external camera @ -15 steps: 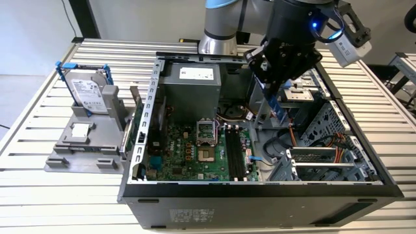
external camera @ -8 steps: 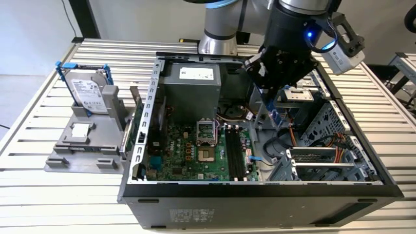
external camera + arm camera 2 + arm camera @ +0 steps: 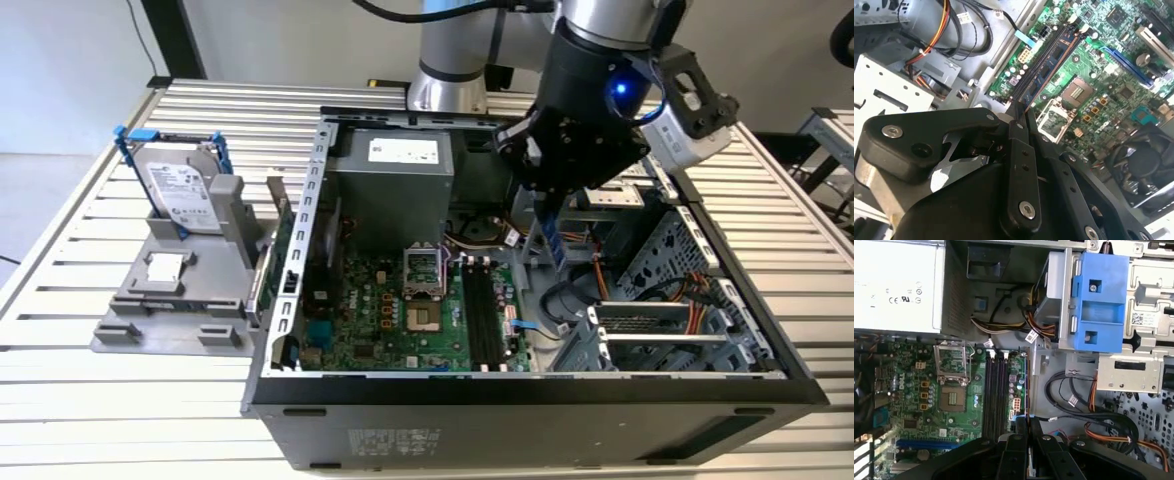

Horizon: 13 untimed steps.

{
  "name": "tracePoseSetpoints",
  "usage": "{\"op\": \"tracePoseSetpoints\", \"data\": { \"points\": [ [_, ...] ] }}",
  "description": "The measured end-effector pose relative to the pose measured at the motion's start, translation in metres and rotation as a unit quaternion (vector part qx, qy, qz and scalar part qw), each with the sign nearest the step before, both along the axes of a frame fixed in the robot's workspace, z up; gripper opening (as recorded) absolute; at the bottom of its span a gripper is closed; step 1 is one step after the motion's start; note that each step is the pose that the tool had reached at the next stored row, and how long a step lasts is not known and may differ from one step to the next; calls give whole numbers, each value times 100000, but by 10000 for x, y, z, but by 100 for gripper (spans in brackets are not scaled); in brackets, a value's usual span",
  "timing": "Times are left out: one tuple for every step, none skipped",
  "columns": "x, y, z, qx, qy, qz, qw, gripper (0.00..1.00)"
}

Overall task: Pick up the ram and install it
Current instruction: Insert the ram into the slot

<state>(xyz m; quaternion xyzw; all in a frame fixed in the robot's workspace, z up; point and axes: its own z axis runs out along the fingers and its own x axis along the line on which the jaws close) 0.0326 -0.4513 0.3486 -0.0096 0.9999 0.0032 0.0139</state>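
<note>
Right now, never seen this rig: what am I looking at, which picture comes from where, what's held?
It is one robot arm ending in a black claw, working over an open computer case that lies on a slatted metal table. The exterior view comes from a camera off the arm and takes in the whole scene. Both wrist views come from cameras riding on the arm, looking past the claw into the case.

The claw is shut on the ram, a thin bluish stick seen edge-on, held above the green motherboard close to its long black slots. On the exterior view's left, a grey stand holds a silver hard drive in a blue bracket.
</note>
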Motion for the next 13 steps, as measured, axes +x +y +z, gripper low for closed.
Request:
{"op": "tracePoseSetpoints", "data": {
  "points": [
    [-2, 0, -10, 2, 1, -402, 99999, 0],
    [-4, 0, -16, -1, 2, -619, 99998, 0],
    [-4, 0, -28, 11, -1, -622, 99998, 0],
    [-4, 0, -35, 6, 1, -625, 99998, 0],
    [-4, 0, -34, -3, 3, -626, 99998, 0],
    [-4, 0, -35, -1, 4, -627, 99998, 0],
    [-4, 0, -35, -5, 1, -629, 99998, 0],
    [-4, 0, -35, -6, 1, -625, 99998, 0],
    [-4, 0, -37, -2, 0, -626, 99998, 0],
    [-6, 0, -48, 19, -6, -627, 99998, 0],
    [-8, 4, -65, -21, -6, -662, 99998, 0],
    [-9, 12, -82, -68, -2, -746, 99997, 0],
    [-9, 15, -100, -81, -1, -842, 99996, 0]
  ]
}}
